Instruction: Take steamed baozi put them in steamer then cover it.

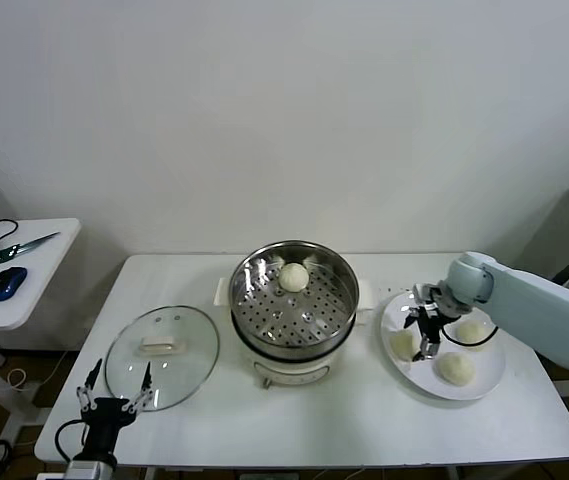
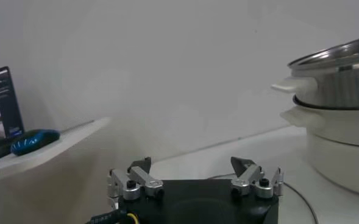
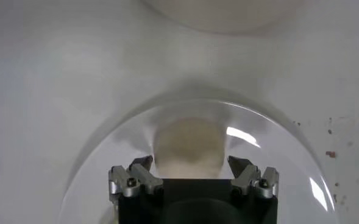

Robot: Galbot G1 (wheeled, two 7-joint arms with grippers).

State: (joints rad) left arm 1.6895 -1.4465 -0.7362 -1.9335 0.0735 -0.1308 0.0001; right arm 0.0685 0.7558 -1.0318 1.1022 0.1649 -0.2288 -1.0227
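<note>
Right gripper (image 1: 427,333) hangs over the white plate (image 1: 404,372), which sits just to the right of the steamer (image 1: 292,300); its jaws stand apart and hold nothing. In the right wrist view the jaws straddle one baozi (image 3: 187,146) lying directly beneath them, a bun centred between the two fingertips, which suggests alignment for a top-down pick. No contact with the dough is visible.

Three baozi are on the plate: the targeted one (image 1: 402,343) at the side nearest the steamer, two more (image 1: 469,331) (image 1: 455,368) farther from it. A fourth baozi (image 1: 294,277) already rests on the perforated tray inside the steamer, toward its far wall. Judgement: one of four transfers is complete and the second is at the grasp stage.

The glass cover (image 1: 162,356) lies flat on the table (image 1: 364,420) to the left of the steamer, handle up, apart from the pot; covering is not yet done. It is likely parked there to keep the steamer mouth clear for loading.

Left gripper (image 1: 112,403) is idle at the table's near edge, just beside the cover on the side away from the steamer, jaws apart and empty.
</note>
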